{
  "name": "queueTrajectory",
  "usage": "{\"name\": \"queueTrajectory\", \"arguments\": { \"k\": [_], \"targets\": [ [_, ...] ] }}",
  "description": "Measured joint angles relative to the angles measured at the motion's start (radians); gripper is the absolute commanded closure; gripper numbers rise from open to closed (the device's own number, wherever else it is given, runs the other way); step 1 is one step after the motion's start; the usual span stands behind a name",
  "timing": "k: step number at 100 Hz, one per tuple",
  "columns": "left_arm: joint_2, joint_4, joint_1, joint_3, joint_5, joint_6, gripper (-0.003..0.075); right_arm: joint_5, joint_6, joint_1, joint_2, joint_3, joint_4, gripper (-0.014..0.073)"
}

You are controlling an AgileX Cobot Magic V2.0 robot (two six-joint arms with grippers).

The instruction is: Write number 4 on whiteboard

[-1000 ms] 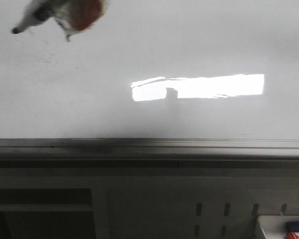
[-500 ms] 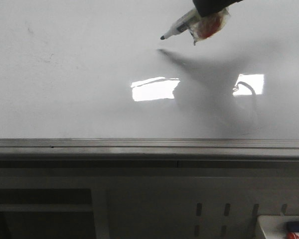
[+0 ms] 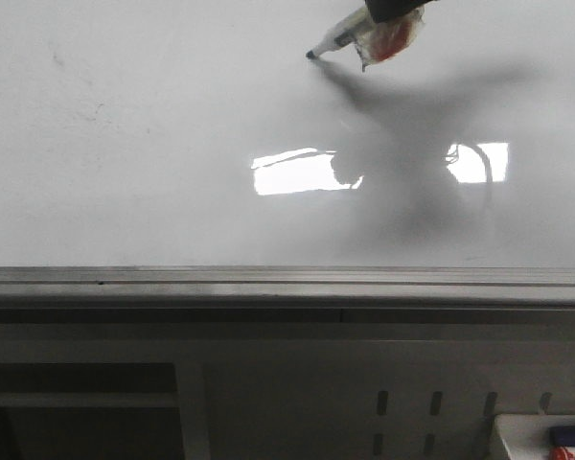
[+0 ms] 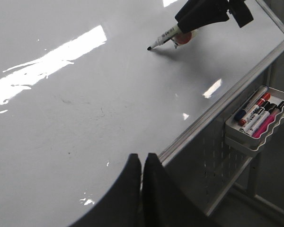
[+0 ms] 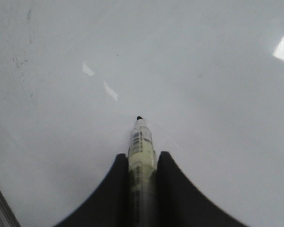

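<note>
The whiteboard (image 3: 153,172) fills the front view as a glossy white surface; no black stroke of the number 4 shows on it. My right gripper (image 3: 381,13) is shut on a white black-tipped marker (image 3: 337,40) at the top of the front view. The marker's tip (image 3: 310,55) meets its own shadow on the board. A red-orange lump in clear wrap (image 3: 388,40) hangs at the marker. In the right wrist view the marker (image 5: 141,146) sits between the fingers of the right gripper (image 5: 142,158). My left gripper (image 4: 142,158) is shut and empty over the board's near edge.
A grey metal rail (image 3: 287,278) runs along the board's near edge, with a grey slotted panel (image 3: 412,402) below it. A white tray (image 4: 277,125) with several markers hangs on that panel. Bright rectangular glare (image 3: 297,172) lies mid-board.
The marker swept from the upper left to the upper middle of the front view. In the last half second its tip came down to meet its shadow on the board.
</note>
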Motion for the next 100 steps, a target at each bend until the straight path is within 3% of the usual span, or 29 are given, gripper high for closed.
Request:
{"name": "queueTrajectory", "arguments": {
  "k": [39,74,100],
  "targets": [
    [0.000,-0.031,0.000,0.000,-0.004,-0.002,0.0741,0.014,0.014,0.006,0.043,-0.010,0.056,0.0643],
    [0.000,-0.033,0.000,0.000,-0.006,-0.002,0.0741,0.047,0.016,0.161,0.146,-0.012,0.104,0.0643],
    [0.000,-0.035,0.000,0.000,-0.006,-0.002,0.0741,0.045,0.016,0.162,0.151,-0.012,0.119,0.0636]
  ]
}}
